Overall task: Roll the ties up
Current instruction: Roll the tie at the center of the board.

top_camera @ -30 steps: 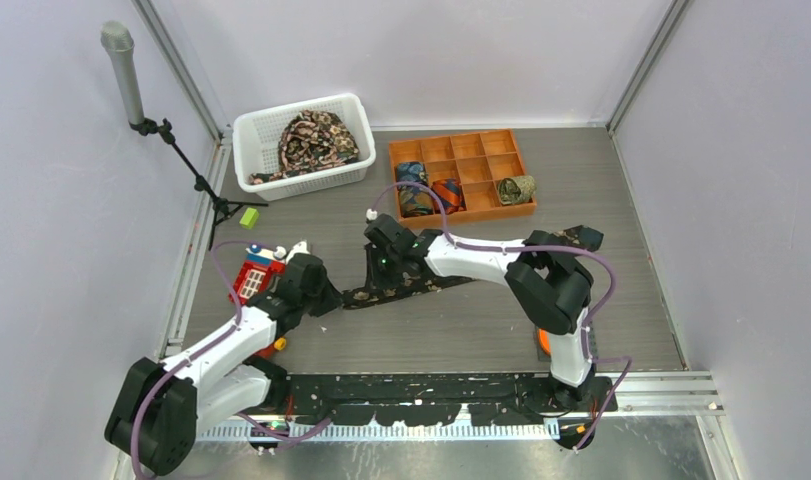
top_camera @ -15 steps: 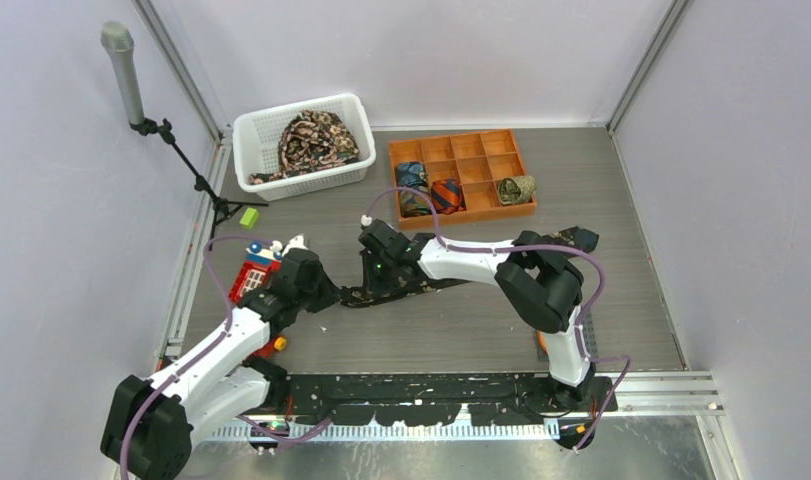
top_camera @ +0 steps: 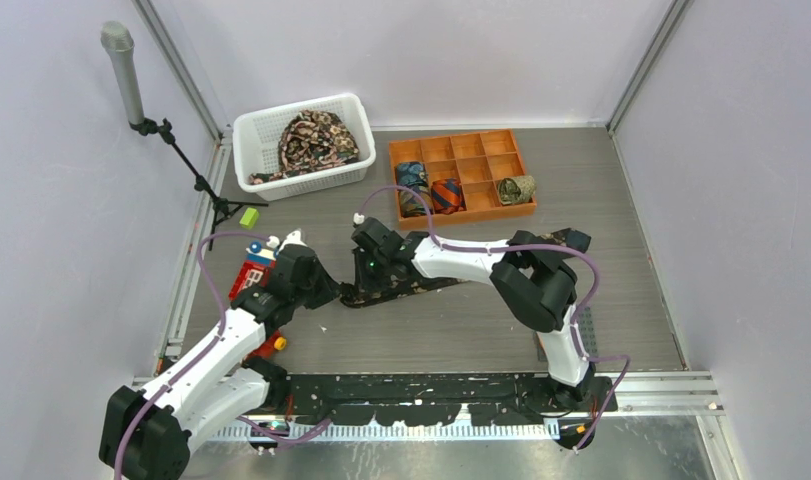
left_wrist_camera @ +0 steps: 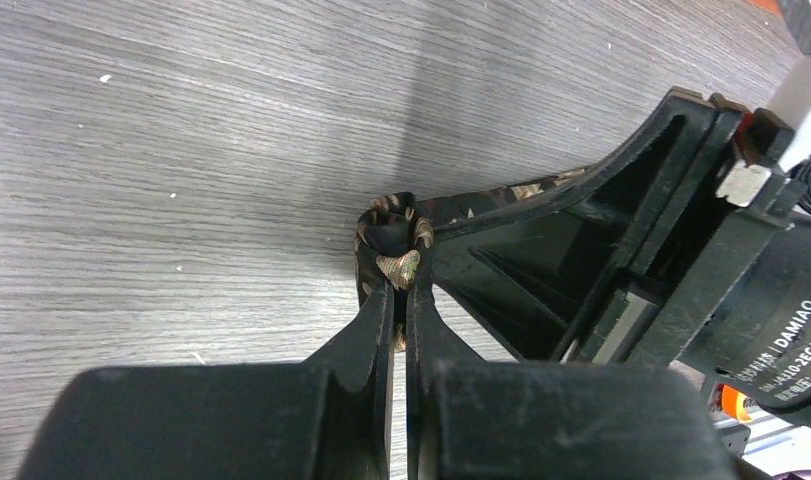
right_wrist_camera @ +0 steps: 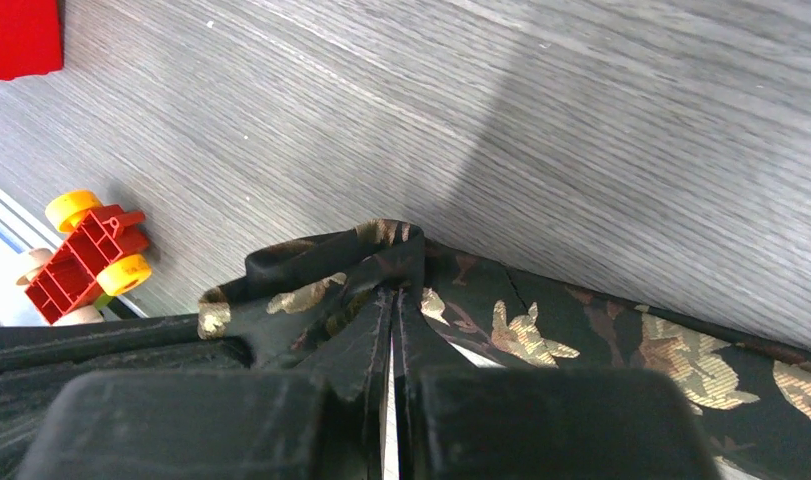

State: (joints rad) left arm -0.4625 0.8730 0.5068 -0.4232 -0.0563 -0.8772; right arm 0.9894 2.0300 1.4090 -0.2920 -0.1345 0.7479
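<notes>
My left pincer [left_wrist_camera: 400,288] is closed on the curled tip of the black floral fabric necktie [left_wrist_camera: 391,235], likely to anchor the roll. Just beside it, my right pincer [right_wrist_camera: 393,292] is pinched tight on the next fold.

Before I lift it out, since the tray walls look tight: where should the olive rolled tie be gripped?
Probably pinch the olive rolled tie across its round body, straight from above: it sits in the near right compartment of the orange tray, whose walls block the sides.

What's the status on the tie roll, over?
Left gripper shut on rolled end of tie. Right gripper shut on same tie beside it. Rest of tie flat on table. Nearby red toy clear of tie.
</notes>
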